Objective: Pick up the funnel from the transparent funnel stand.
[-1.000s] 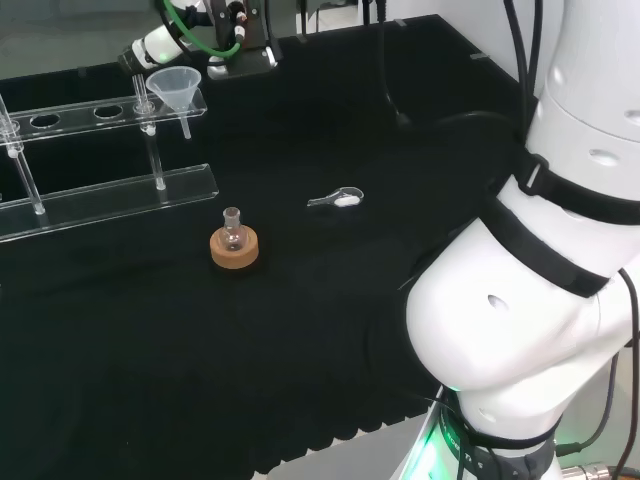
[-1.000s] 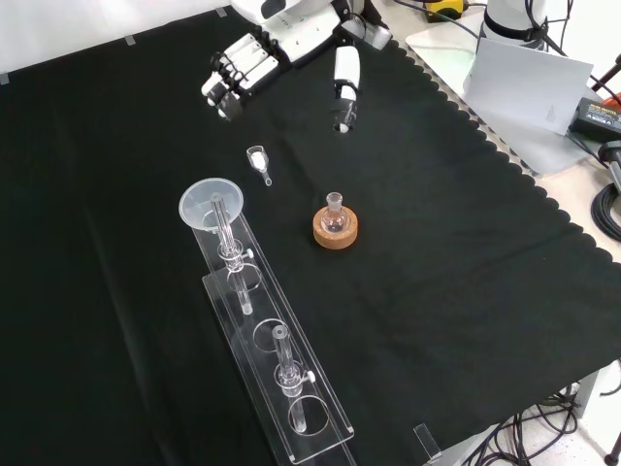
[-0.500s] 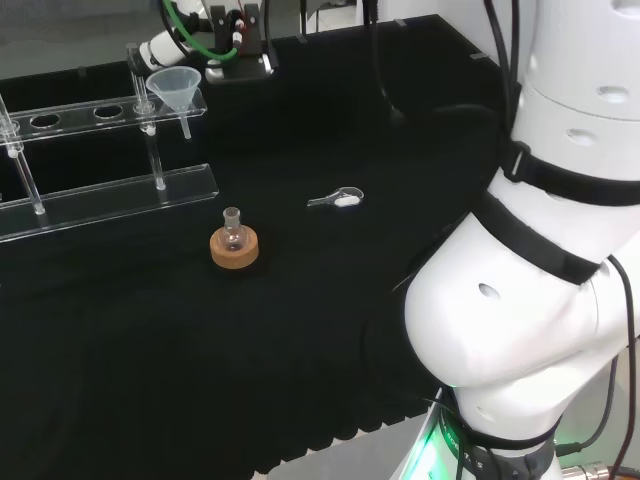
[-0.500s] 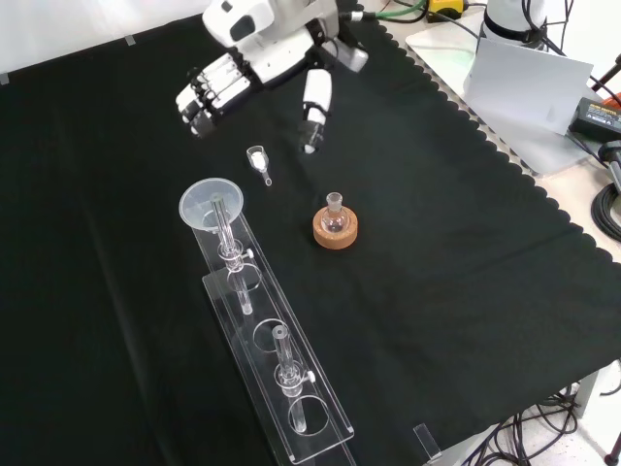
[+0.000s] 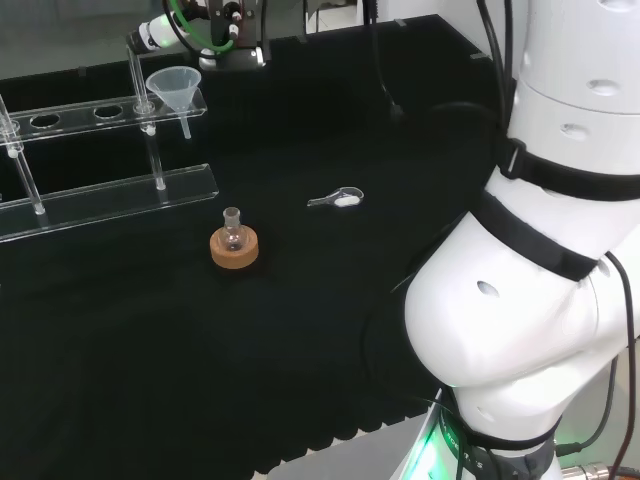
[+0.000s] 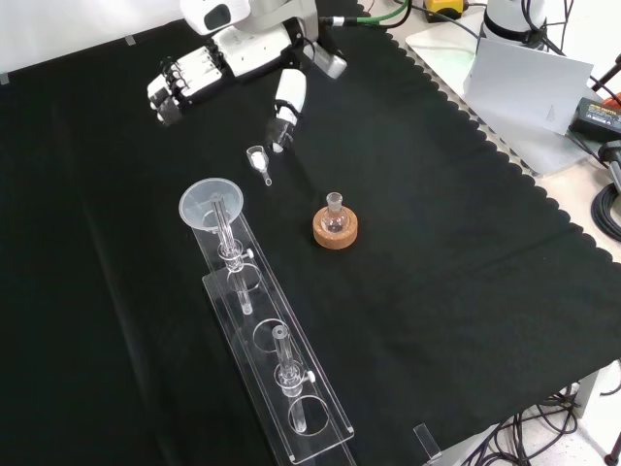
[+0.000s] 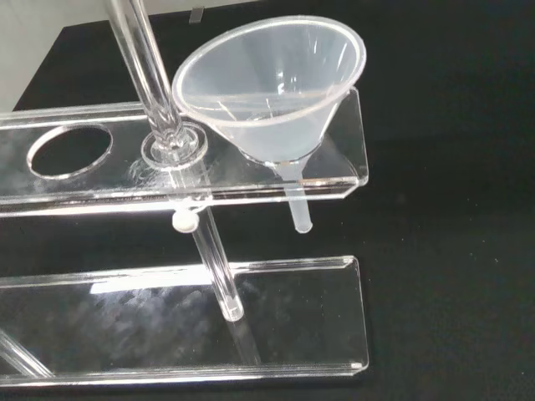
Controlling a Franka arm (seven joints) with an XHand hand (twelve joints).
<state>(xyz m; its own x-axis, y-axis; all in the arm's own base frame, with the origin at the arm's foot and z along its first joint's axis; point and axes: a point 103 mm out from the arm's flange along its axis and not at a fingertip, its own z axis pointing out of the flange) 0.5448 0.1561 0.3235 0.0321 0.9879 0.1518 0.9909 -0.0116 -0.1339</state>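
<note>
A clear plastic funnel sits in the end hole of the transparent stand, its stem hanging through the top shelf. In the head view the funnel is at the stand's right end. The wrist view shows the funnel close up, beside an upright rod of the stand. My hand hovers above the cloth beyond the funnel, open, fingers and thumb spread apart, holding nothing. In the head view the hand is just behind the funnel.
A small round flask on a cork ring stands to the right of the stand in the front view. A small scoop with white powder lies between the hand and the funnel. The arm's white links take up the head view's right.
The hand has moved left in the front view, still open. The funnel, the stand, the flask and the scoop have not moved.
</note>
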